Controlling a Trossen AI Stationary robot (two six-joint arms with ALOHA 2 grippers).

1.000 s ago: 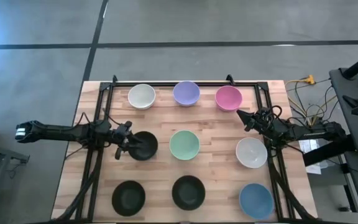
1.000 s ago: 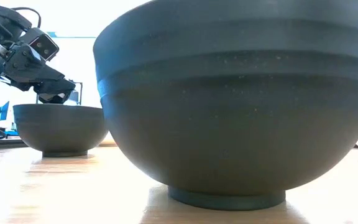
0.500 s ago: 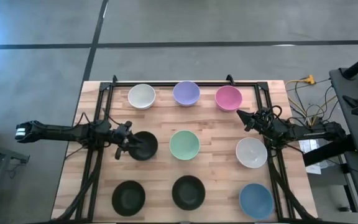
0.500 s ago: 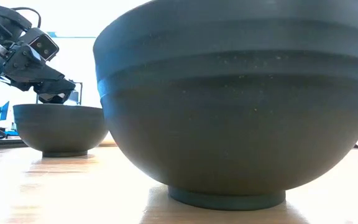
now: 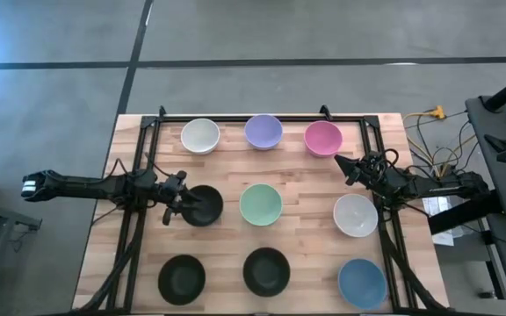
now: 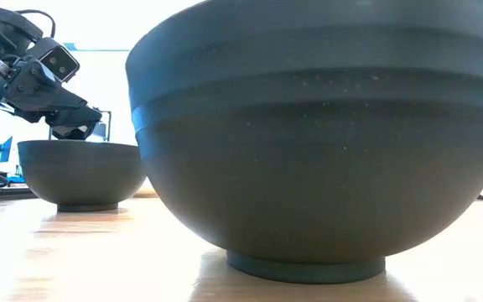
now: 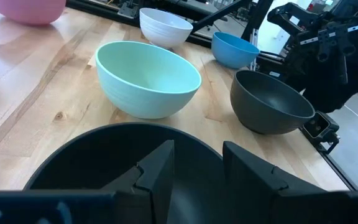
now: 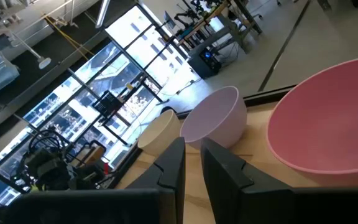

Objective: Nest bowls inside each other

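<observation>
Nine bowls stand on their feet in three rows on the wooden table. Far row: cream-white (image 5: pixel 200 136), lavender (image 5: pixel 263 132), pink (image 5: pixel 323 138). Middle row: black (image 5: pixel 209 206), mint green (image 5: pixel 261 204), white (image 5: pixel 356 215). Near row: black (image 5: pixel 182 278), black (image 5: pixel 266 270), blue (image 5: pixel 361 283). My left gripper (image 5: pixel 185 204) is open and hovers over the left rim of the middle-row black bowl (image 7: pixel 73 162); in the low view its tips (image 6: pixel 74 132) sit just above that rim. My right gripper (image 5: pixel 339 161), fingers a narrow gap apart (image 8: pixel 193 165), hangs beside the pink bowl (image 8: pixel 328 124).
A black metal frame (image 5: pixel 235 118) runs along the far edge and down both sides of the table. Cables (image 5: pixel 437 158) lie off the right edge. Bare wood shows between the bowls. The near-middle black bowl (image 6: pixel 317 143) fills most of the low view.
</observation>
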